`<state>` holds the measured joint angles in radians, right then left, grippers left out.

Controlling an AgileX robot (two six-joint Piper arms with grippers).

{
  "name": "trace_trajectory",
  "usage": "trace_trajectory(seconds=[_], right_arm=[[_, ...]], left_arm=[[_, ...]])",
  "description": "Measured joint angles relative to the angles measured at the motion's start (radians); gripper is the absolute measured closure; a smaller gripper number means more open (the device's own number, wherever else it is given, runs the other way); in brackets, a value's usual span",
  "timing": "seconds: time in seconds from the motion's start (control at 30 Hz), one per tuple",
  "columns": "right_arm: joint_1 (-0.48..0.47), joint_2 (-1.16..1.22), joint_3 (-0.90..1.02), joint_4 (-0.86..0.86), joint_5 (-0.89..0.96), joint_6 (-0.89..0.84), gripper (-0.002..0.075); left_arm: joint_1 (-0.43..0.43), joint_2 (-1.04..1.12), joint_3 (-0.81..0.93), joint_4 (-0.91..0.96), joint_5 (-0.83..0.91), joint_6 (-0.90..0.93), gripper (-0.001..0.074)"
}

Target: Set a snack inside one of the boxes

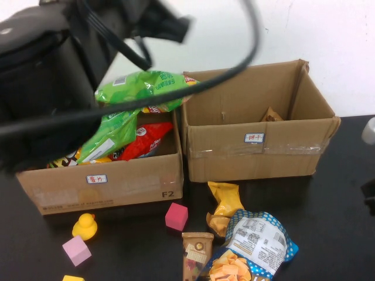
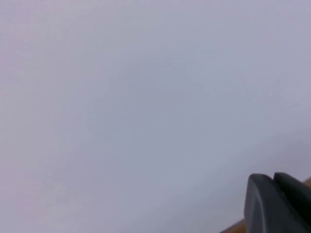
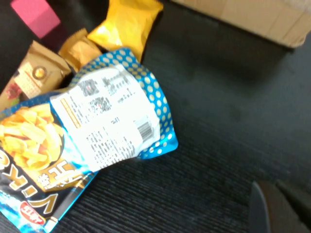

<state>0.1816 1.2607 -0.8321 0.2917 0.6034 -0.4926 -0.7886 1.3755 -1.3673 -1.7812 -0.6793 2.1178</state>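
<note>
Overhead only—left tool [image 2: 277, 204] above the left box [image 1: 105, 184]; right tool [image 3: 282, 208], by the blue bag [image 3: 97, 141]—both shut and empty.

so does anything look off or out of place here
Yes: the green snack bag sticks up over the rim of the overfilled left box, while the right box holds almost nothing.

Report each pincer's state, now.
Left pincer: raised above the left box, facing the wall; shut, empty.
Right pincer: low over the table beside the blue chip bag; shut, empty.
</note>
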Motion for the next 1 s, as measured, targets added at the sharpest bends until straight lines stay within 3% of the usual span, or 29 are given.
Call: trace_trajectory(seconds=[0.23,0.57,1.0], right_arm=[[0.0,-0.067,0.0,-0.001,0.025,-0.007,0.0727],[0.0,-0.277,0.02,0.038,0.077,-0.009,0.0727],[0.0,-0.752,0.376,0.147,0.077,-0.14,0.0727]], left_arm=[[-0.159,-0.028,0.0,0.0,0.19,-0.189,0.0736],[-0.326,-0.106,0.034,0.004,0.246,-0.201,0.0736],[-0.345,-0.215,0.226,0.008,0.246,-0.182,0.0736]])
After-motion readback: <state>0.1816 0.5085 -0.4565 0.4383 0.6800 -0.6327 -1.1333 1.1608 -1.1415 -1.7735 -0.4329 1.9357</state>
